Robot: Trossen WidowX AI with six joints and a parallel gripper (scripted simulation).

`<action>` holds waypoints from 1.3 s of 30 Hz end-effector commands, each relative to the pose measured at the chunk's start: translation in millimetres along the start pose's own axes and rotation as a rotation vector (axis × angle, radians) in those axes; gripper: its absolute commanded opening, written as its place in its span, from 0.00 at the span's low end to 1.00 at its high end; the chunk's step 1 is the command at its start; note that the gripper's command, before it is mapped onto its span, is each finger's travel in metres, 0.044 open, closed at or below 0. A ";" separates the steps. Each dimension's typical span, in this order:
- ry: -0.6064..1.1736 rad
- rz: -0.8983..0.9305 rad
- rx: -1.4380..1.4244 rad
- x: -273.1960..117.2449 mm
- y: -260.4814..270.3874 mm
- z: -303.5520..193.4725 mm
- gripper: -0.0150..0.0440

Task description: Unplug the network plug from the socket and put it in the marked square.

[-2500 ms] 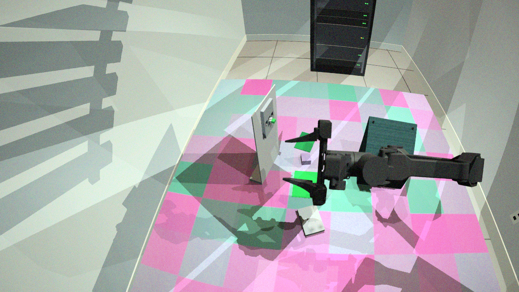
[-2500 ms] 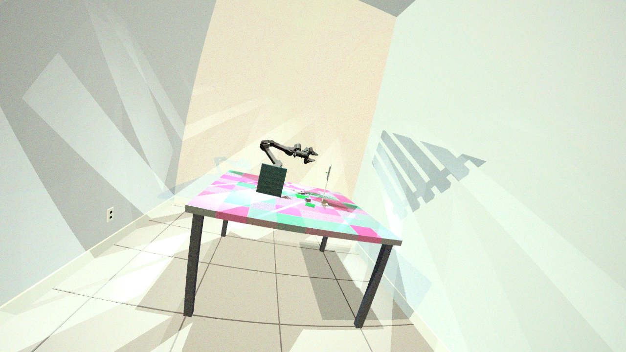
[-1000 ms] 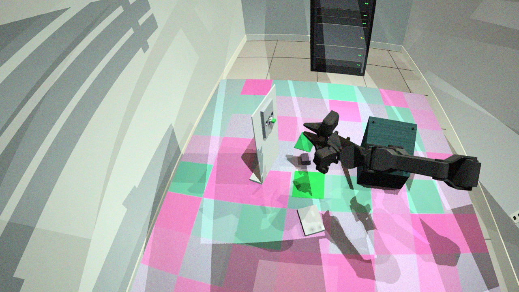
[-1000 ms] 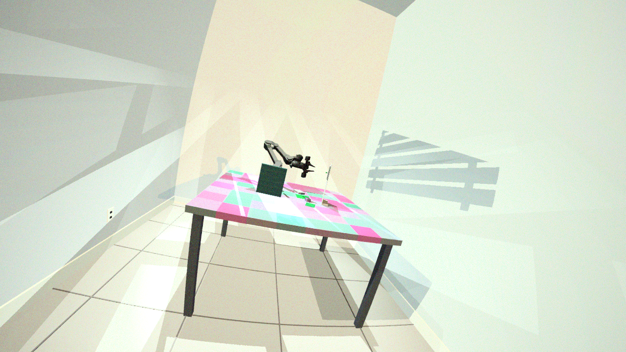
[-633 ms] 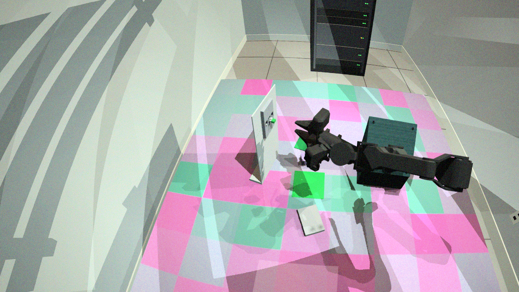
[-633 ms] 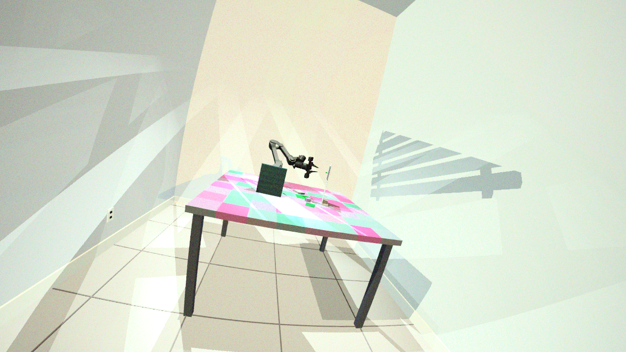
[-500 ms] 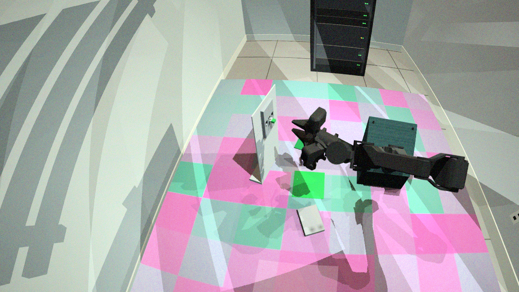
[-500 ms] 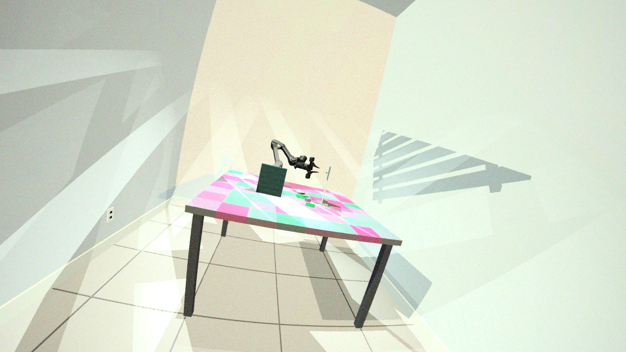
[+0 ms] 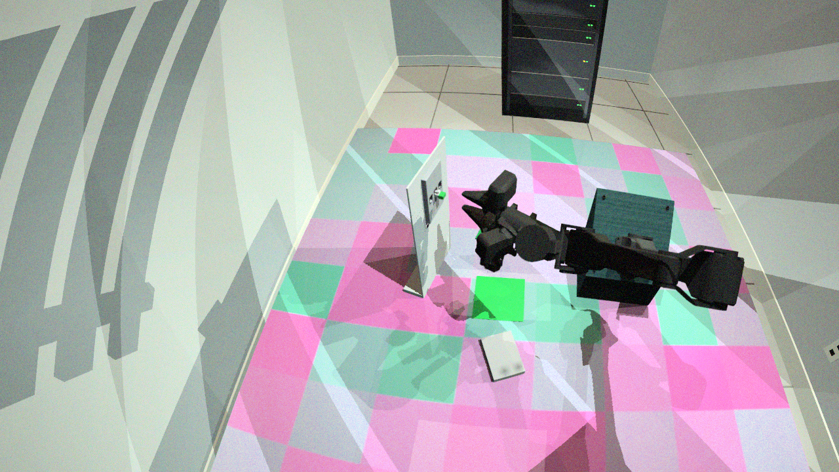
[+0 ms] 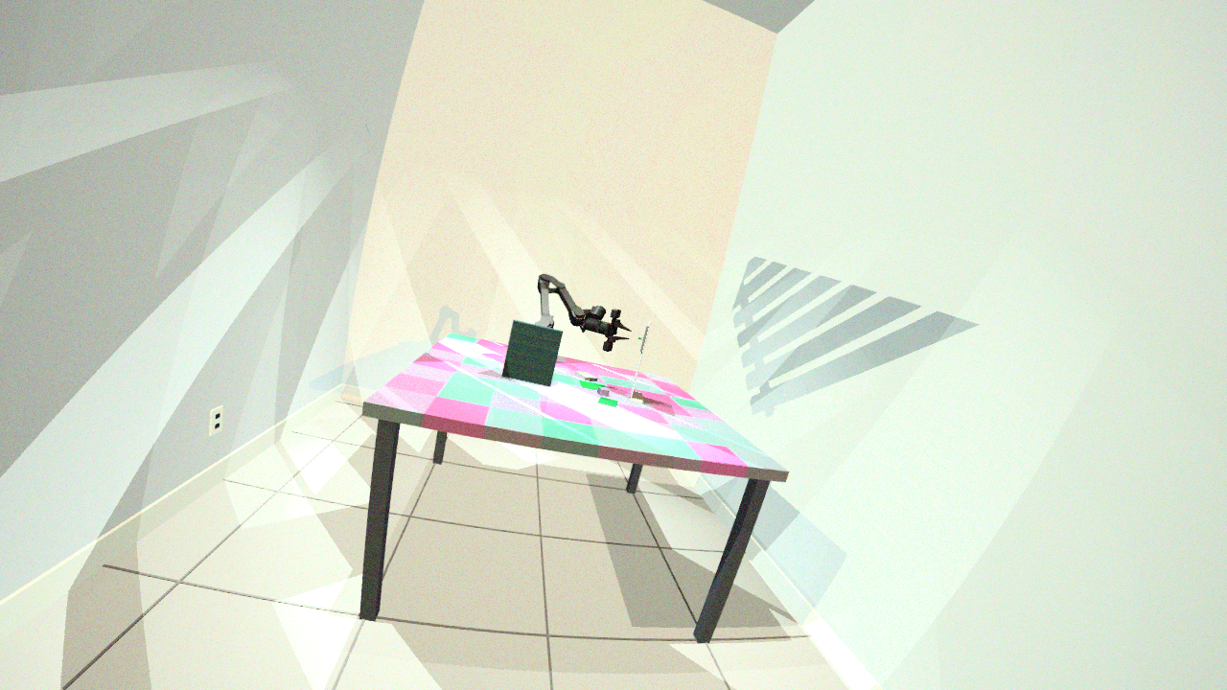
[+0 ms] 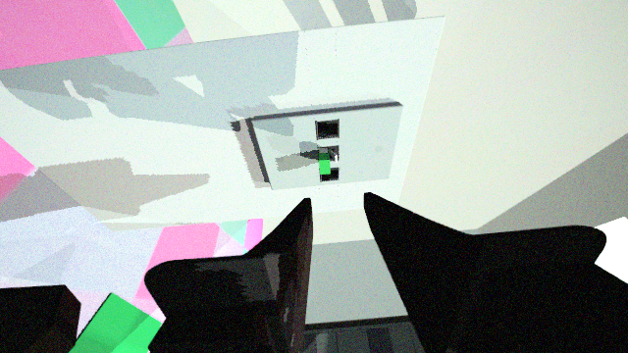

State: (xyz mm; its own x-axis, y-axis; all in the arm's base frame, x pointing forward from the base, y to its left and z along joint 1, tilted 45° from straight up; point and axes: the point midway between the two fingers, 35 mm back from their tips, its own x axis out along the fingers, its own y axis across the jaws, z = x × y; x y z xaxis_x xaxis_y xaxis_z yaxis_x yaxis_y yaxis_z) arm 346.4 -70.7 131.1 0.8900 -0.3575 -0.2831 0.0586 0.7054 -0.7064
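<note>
Through the wrist camera I see my gripper (image 11: 337,201) closest to me, its two dark fingers parted partway with only a gap of pale panel showing between them; it holds nothing. Beyond the fingertips stands the upright panel (image 11: 147,147), and on it a raised faceplate (image 11: 363,147) with three small sockets stacked in a column. The green plug (image 11: 324,164) sits in the middle socket, with dark openings directly above and below it. I cannot make out the thin tab on it at this size. The gripper is near the plug but well short of touching it, pointed at the faceplate from slightly off-centre.

From the top view, the gripper (image 9: 469,202) hangs in the air beside the panel (image 9: 425,229), roughly level with the plug (image 9: 442,194) that juts out of the panel's face toward me. On the table (image 9: 733,375) below the wrist lies the bright green marked square (image 9: 499,297), close to the panel's base. Just in front of that square, a small pale flat plate (image 9: 502,355) rests on the chequered top. The arm stretches back over a dark teal box (image 9: 630,214). Farther off, past the table's edge, a black server rack (image 9: 551,58) stands on the tiled floor.
</note>
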 end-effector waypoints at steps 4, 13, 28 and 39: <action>-0.001 0.005 -0.005 9.9 1.0 2.9 0.52; -0.001 0.005 -0.005 20.4 0.9 6.0 0.52; -0.002 0.004 -0.005 38.6 1.7 9.9 0.52; -0.002 0.004 -0.004 50.4 2.7 11.7 0.52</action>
State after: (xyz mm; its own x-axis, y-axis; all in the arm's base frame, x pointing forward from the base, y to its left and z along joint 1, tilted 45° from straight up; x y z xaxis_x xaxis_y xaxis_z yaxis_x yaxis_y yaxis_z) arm 392.8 -79.6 125.0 0.8906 -0.3577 -0.2808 0.0604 0.7050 -0.7066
